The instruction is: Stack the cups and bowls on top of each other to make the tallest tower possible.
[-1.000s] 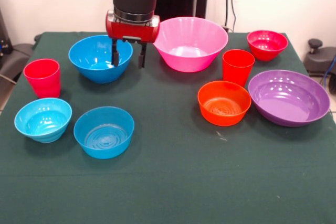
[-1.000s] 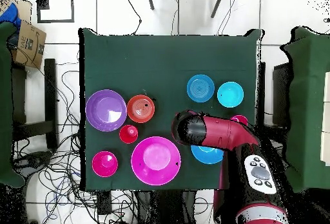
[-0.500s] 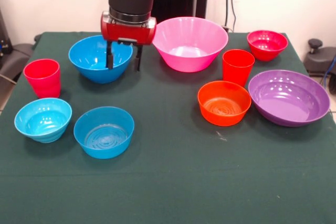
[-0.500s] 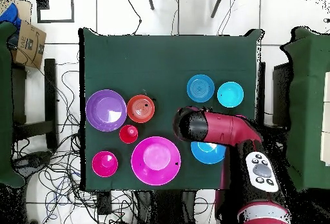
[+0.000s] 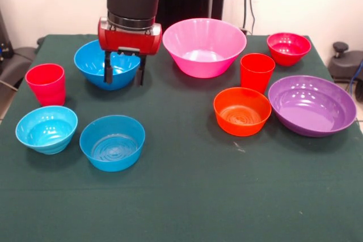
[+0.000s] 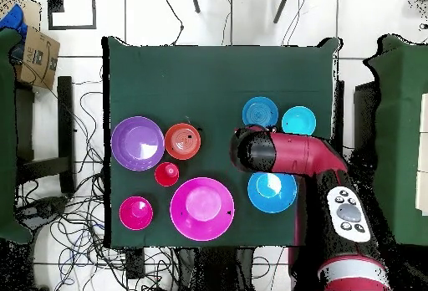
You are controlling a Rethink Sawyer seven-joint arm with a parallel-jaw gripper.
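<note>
— Hanging over the table, our gripper (image 5: 123, 73) has its two fingers spread and holds nothing. It sits right in front of the deep blue bowl (image 5: 96, 63). What can go wrong?

— We think a finger can bump that bowl's rim and push it away.

— And the other things?

— No tower yet. Every bowl and cup stands alone: the light-blue bowl (image 5: 46, 129) beside the small blue bowl (image 5: 112, 141), the pink cup (image 5: 46, 83) behind them. If we grab a thin rim badly, it can slip and tip.
</note>
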